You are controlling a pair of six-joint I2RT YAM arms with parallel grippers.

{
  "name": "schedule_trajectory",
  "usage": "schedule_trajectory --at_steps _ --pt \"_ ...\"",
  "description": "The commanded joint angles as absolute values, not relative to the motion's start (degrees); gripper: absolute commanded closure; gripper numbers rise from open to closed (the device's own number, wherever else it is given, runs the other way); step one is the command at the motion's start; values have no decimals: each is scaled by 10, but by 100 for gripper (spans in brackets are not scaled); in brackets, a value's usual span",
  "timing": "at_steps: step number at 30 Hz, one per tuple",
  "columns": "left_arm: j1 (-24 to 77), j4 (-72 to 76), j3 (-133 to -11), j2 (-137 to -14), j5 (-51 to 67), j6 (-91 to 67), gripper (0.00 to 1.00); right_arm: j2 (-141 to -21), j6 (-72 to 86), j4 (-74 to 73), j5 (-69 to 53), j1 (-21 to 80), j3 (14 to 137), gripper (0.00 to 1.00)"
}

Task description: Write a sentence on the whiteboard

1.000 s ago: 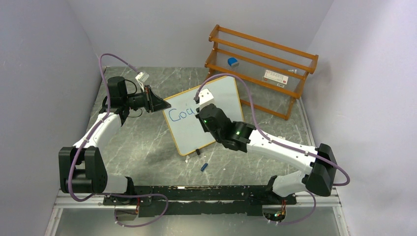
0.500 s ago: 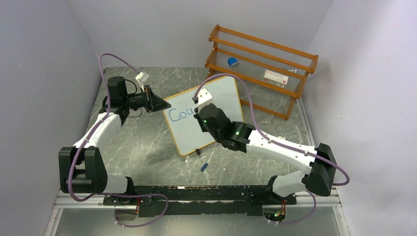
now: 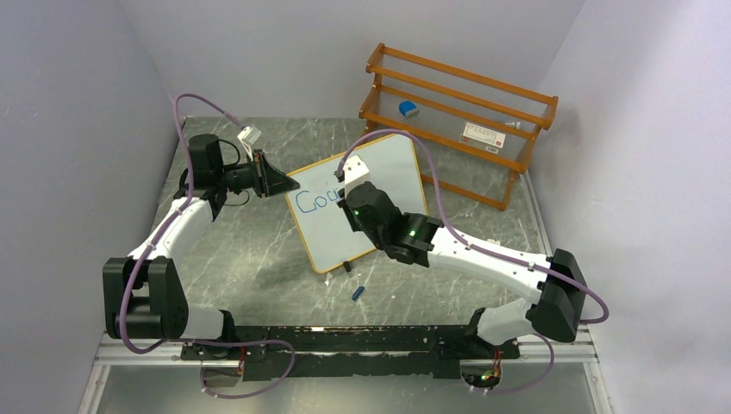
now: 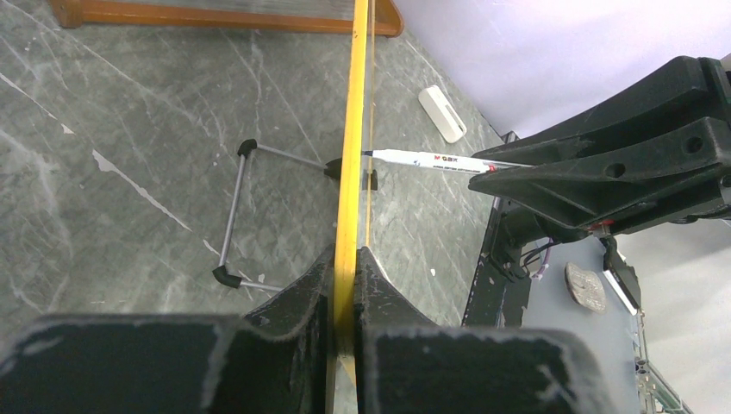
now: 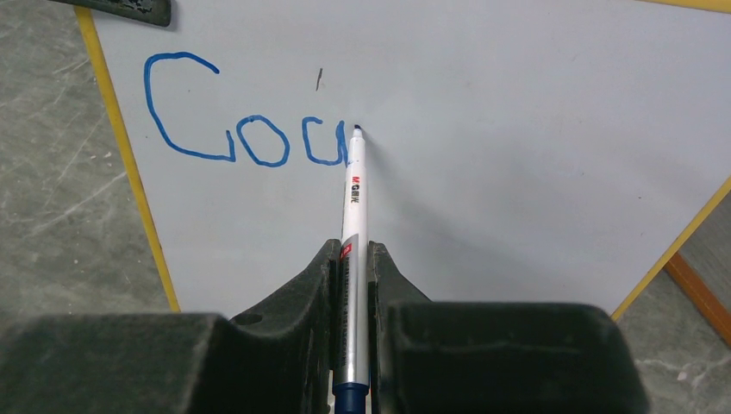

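Top view: whiteboard [image 3: 392,172] stands at the centre of the desk [image 3: 259,250]. Wooden rack [image 3: 457,121] at its 1 o'clock holds a blue item [image 3: 409,109] and a white box [image 3: 482,134].
Left wrist: left jaws clamp the whiteboard's frame edge.
Right wrist: right jaws grip a marker [image 5: 354,198], its tip at the sentence [image 5: 250,129], which reads "Goa".

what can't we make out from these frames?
- Top view: right arm covers the middle of the whiteboard; the tip of the marker is hidden there.
- Left wrist: whiteboard edge-on in the left gripper; written face unseen.
- Right wrist: right gripper blocks the board's lower part; frame crops its right corner.
- Top view: label of the box on the rack too small to read.
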State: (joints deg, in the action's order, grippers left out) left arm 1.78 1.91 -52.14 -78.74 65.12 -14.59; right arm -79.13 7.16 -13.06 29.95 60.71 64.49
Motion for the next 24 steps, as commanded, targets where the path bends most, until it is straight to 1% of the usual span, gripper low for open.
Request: schedule_trajectory --at_steps 1,24 --pt "33 -12 -526 -802 652 -130 95 -802 70 -115 315 605 655 100" --pt "33 -14 -527 -802 651 -129 95 -784 102 -184 297 603 635 100"
